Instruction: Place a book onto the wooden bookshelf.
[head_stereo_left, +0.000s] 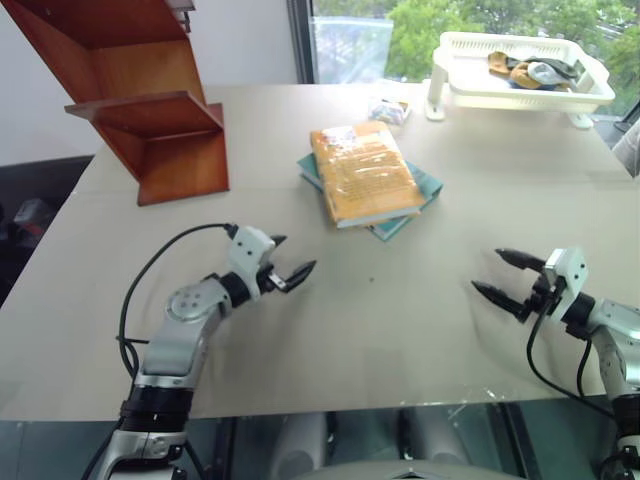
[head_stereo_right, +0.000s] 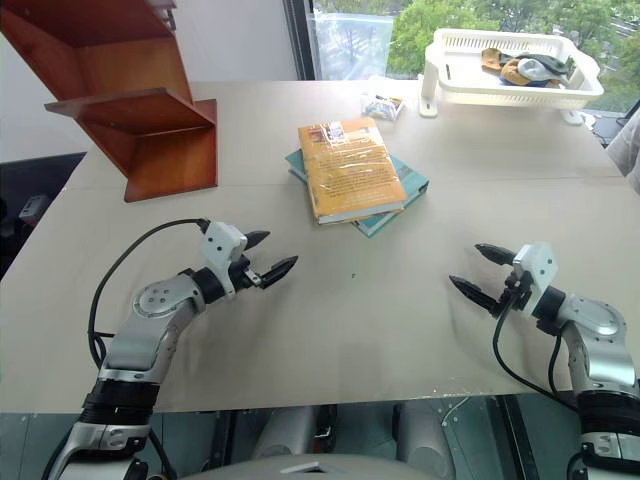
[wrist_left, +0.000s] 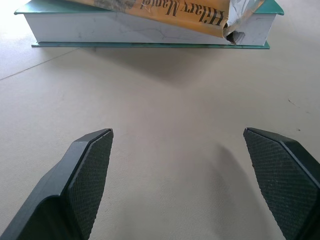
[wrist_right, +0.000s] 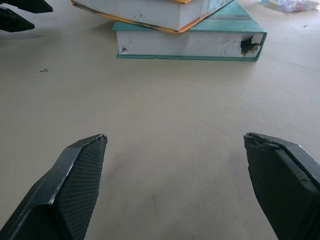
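**Both grippers open and empty, book on the table**

Nearest the camera, the left gripper (head_stereo_left: 288, 262) and the right gripper (head_stereo_left: 508, 275) hover just over the beige table (head_stereo_left: 400, 330), each with its two black fingers spread wide and nothing between them. Both point inward, toward the table's middle.

Beyond them lies the book (head_stereo_left: 362, 172), orange-yellow and glossy, flat with its cover up. It rests askew on a teal-green book (head_stereo_left: 424, 187), whose corners stick out beneath it. The pair sits mid-table, well apart from either gripper.

To the left, at the table's far corner, stands the wooden bookshelf (head_stereo_left: 150, 110), reddish-brown, its stepped shelves bare.

At the far right edge sits a white slatted basket (head_stereo_left: 470, 88) raised on short legs, holding a few crumpled tan and grey items (head_stereo_left: 530, 70). A small clear packet (head_stereo_left: 388, 110) lies on the table between basket and books.
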